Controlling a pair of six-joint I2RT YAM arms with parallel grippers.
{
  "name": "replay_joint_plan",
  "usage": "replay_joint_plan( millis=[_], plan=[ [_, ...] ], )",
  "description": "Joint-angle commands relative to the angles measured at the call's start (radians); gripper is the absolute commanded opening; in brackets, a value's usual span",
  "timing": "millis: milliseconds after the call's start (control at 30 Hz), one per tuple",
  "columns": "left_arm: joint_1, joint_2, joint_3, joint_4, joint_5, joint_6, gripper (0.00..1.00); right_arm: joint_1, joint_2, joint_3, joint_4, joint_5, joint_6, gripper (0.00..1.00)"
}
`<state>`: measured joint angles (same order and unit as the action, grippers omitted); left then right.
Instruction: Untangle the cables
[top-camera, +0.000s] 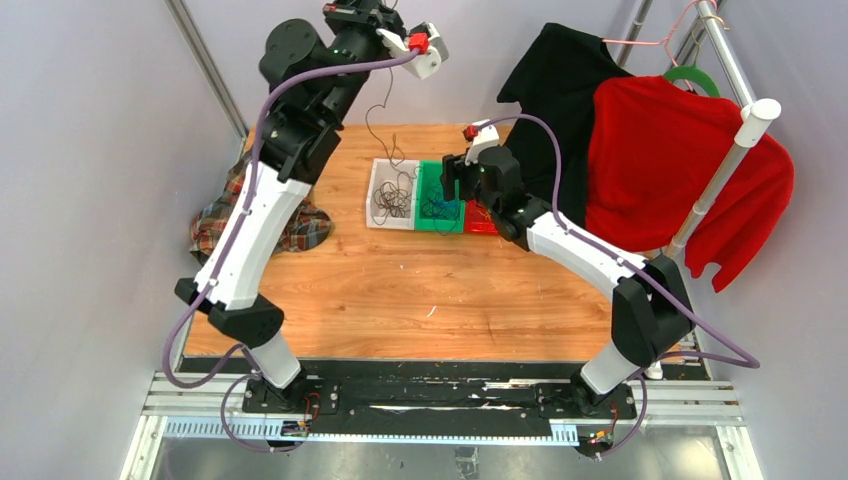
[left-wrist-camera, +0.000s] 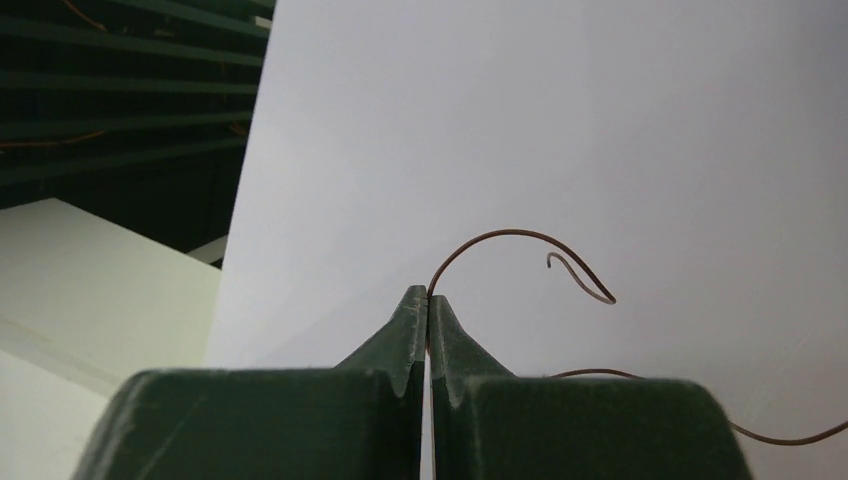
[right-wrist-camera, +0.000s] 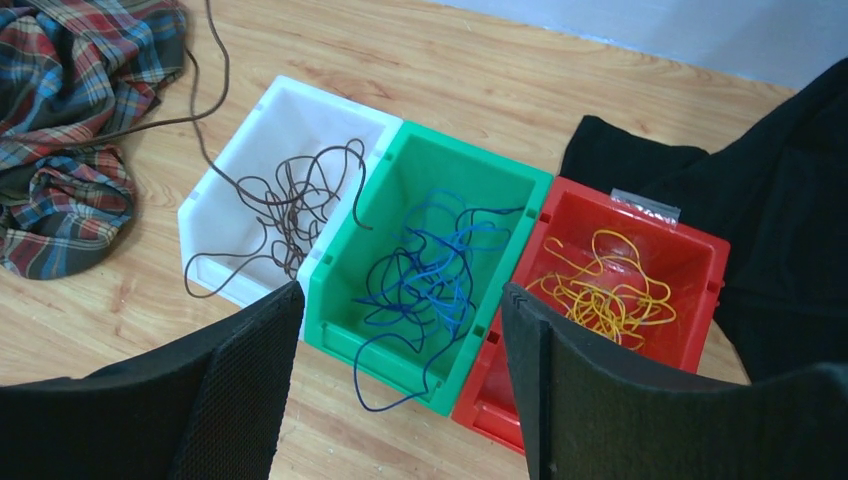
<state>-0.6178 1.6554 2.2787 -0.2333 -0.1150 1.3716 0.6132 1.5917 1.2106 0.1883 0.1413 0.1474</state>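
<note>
Three bins are set side by side on the wooden table (right-wrist-camera: 480, 60): a white bin (right-wrist-camera: 215, 215), a green bin (right-wrist-camera: 480, 170) and a red bin (right-wrist-camera: 690, 250). The cables are found in them by colour: brown cables (right-wrist-camera: 300, 195) in the white bin, with loops trailing over its rim, blue cables (right-wrist-camera: 430, 270) in the green bin, and yellow cables (right-wrist-camera: 600, 290) in the red bin. The far ends of the green and red bins are partly hidden behind the right gripper (right-wrist-camera: 402, 295), whose fingers are spread wide above the green bin with nothing held. The left gripper (left-wrist-camera: 428, 297) is raised high against the back wall, its jaws pressed together on a thin brown strand (left-wrist-camera: 500, 233) pinched at the tips. From above, this strand is only faintly made out as it hangs toward the white bin. A plaid cloth (right-wrist-camera: 70, 70) is cut off at the frame's left edge.
</note>
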Motion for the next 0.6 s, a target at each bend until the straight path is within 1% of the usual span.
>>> replay_joint_plan(
  millis=[0,167,267,367,467,567],
  plan=[
    [0.065,0.06,0.032,0.095,0.003,0.037,0.0,-0.022,-0.046,-0.045,0.054,0.014,0.025,0.72],
    [0.129,0.122,0.051,0.144,0.009,0.033,0.0,-0.026,-0.059,-0.098,0.071,0.013,0.036,0.72],
    [0.144,0.157,0.089,0.137,0.008,-0.002,0.0,-0.027,-0.068,-0.117,0.077,0.012,0.041,0.72],
    [0.147,0.157,0.07,0.149,0.016,-0.01,0.01,-0.027,-0.071,-0.128,0.079,0.009,0.04,0.71],
    [0.147,0.141,0.046,0.126,0.029,-0.078,0.0,-0.027,-0.074,-0.13,0.077,0.011,0.04,0.71],
    [0.146,0.089,-0.046,0.1,0.048,-0.194,0.0,-0.029,-0.078,-0.134,0.076,0.011,0.041,0.71]
  ],
)
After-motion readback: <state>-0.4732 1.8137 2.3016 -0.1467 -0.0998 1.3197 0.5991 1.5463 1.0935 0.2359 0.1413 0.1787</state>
